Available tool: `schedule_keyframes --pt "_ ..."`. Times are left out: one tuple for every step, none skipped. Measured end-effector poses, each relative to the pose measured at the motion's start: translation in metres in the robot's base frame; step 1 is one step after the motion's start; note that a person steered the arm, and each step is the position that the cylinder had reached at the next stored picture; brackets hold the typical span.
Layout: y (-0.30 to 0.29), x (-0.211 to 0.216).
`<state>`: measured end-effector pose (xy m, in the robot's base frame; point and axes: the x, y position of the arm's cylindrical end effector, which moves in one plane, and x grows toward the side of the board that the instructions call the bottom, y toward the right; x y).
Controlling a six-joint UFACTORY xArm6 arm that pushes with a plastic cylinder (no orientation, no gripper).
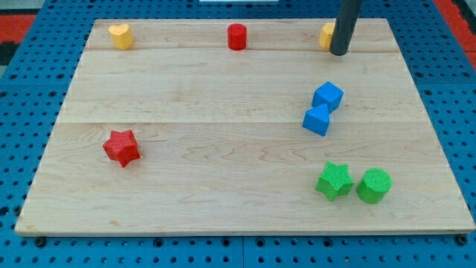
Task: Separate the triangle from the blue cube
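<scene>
My tip [338, 53] by yellow block [326, 35]; blue triangle [317, 120] touching blue cube [328, 96].

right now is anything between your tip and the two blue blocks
Nothing visible. My tip sits near the view's top, beside a yellow block; only bare board lies between it and the blue cube, which touches the blue triangle below it.

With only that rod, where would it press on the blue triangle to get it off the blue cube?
Probably not gripped, only pushed. My tip sits near the view's top. The blue triangle touches the blue cube above it, so pressing its upper-right side, beside the contact, would slide it down-left.
</scene>
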<state>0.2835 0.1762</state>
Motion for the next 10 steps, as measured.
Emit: schedule_keyframes --pt "0.043 0.009" --pt "0.074 0.051" --pt "0.088 0.093" --pt "0.07 0.166" --pt "-0.025 0.186" --pt "-0.078 0.153" --pt "-0.075 0.152" --pt "-0.053 0.151" --pt "-0.052 0.151" --pt "-0.052 0.151"
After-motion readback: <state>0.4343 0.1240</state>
